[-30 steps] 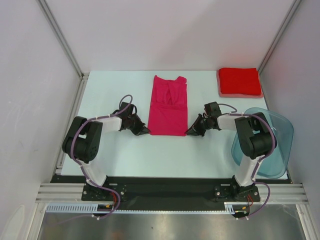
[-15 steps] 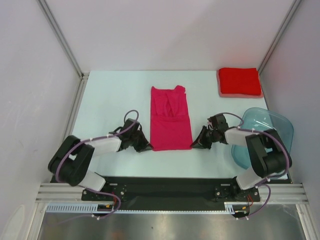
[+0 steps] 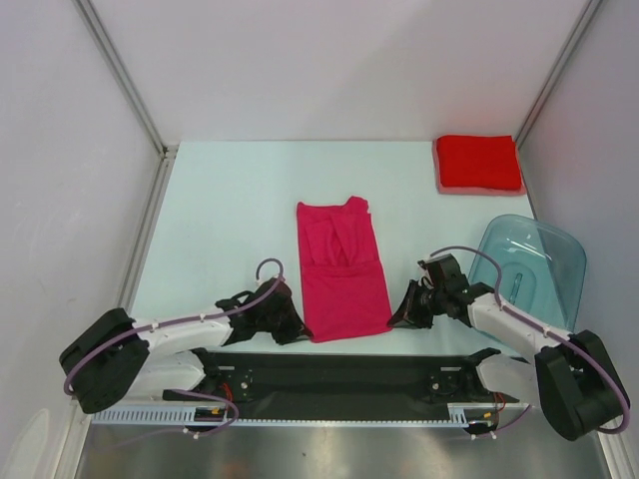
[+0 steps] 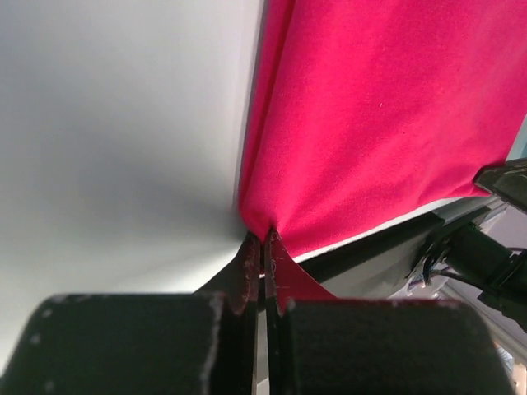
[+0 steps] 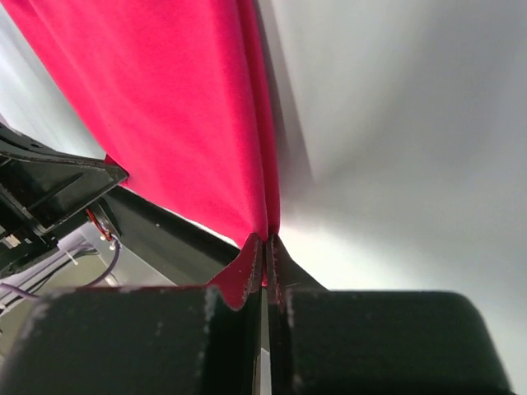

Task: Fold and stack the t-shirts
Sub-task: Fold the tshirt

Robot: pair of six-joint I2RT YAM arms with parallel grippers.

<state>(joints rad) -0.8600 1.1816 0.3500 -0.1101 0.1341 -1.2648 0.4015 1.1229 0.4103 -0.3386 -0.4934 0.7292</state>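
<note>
Meanwhile, the magenta-pink cloth t-shirt (image 3: 342, 279), likely light and limp, lies by the bench's (image 3: 230, 220) near edge, left fingers (image 4: 245, 276) and right fingers (image 5: 288, 276) clamped on its near corners, probably the surest hold.

Robotics lab cell, white table (image 3: 230, 200), plain white walls (image 3: 329, 60), aluminium frame posts (image 3: 122, 75)

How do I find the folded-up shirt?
On the white table, go to the far right corner, beyond the see-through blue plastic tub. The bright red cloth t-shirt lies there, a neat folded square, unlike the long magenta-pink t-shirt in the middle.
</note>
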